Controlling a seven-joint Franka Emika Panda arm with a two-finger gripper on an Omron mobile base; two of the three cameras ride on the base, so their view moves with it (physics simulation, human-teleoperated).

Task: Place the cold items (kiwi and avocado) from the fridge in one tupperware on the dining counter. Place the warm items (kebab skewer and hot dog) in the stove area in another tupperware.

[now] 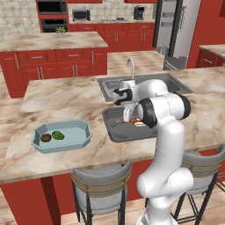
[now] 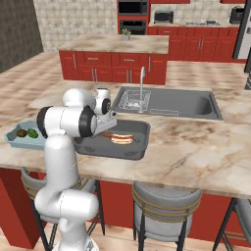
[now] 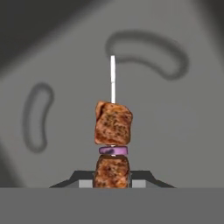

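The gripper (image 3: 112,180) pinches the kebab skewer (image 3: 113,140) above the grey tupperware (image 2: 90,146), where the hot dog (image 2: 121,138) lies, while the kiwi (image 1: 45,138) and avocado (image 1: 58,135) sit together in the blue tupperware (image 1: 83,130) farther left on the tabletop (image 1: 61,99).

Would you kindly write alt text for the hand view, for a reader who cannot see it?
A kebab skewer is held upright in the shut hand, two browned meat chunks with a purple onion slice between them and a bare white stick above. Behind it lies the grey floor of a tupperware, blurred.
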